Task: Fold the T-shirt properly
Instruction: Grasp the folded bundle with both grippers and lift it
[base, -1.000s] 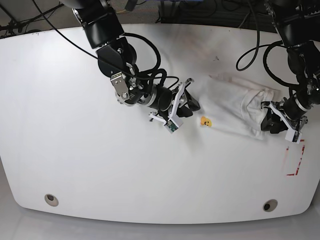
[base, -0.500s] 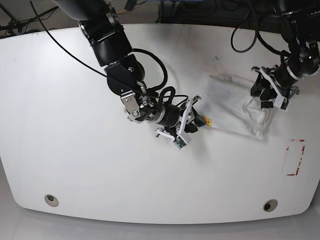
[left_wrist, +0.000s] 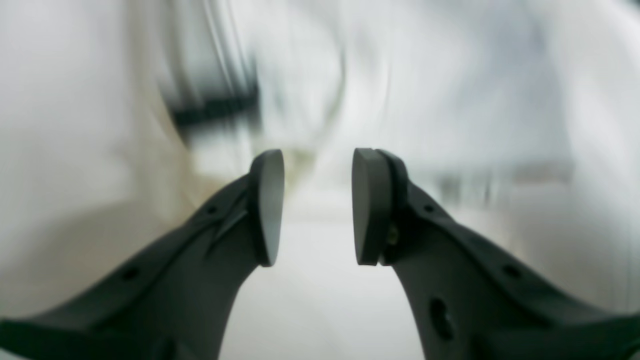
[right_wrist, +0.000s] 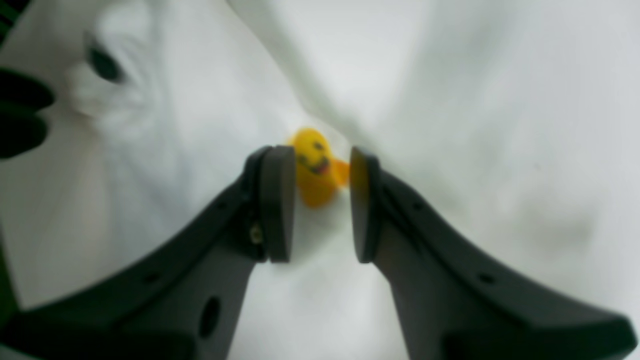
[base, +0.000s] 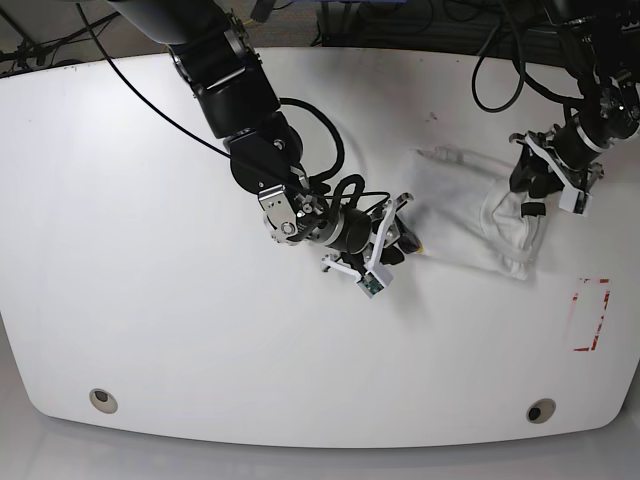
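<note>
Your right gripper (right_wrist: 312, 200) has its jaws parted, a clear gap between the pads, nothing pinched. It sits low over the T-shirt (base: 470, 215) at its near corner, and a small yellow smiley print (right_wrist: 314, 165) shows in the gap. Whether the pads touch the cloth, you can't tell from these views.

Your left gripper (left_wrist: 315, 205) is also partly open with the gap empty. The wrist view is smeared with blur; only white cloth and a dark streak behind the pads. In the base view it hangs at the far right edge of the shirt, by the bunched fold (base: 510, 225). Contact with the fabric can't be confirmed.

The T-shirt lies crumpled on the right half of the table (base: 150, 250), between the two grippers, mostly plain white side up.

No readable writing or brand anywhere; the smiley is the only print you can make out.

Surface is a white rounded tabletop with two round fittings (base: 101, 399) near the front edge and a red dashed rectangle mark (base: 590, 316) at right. Black cables (base: 500, 60) run behind the table
</note>
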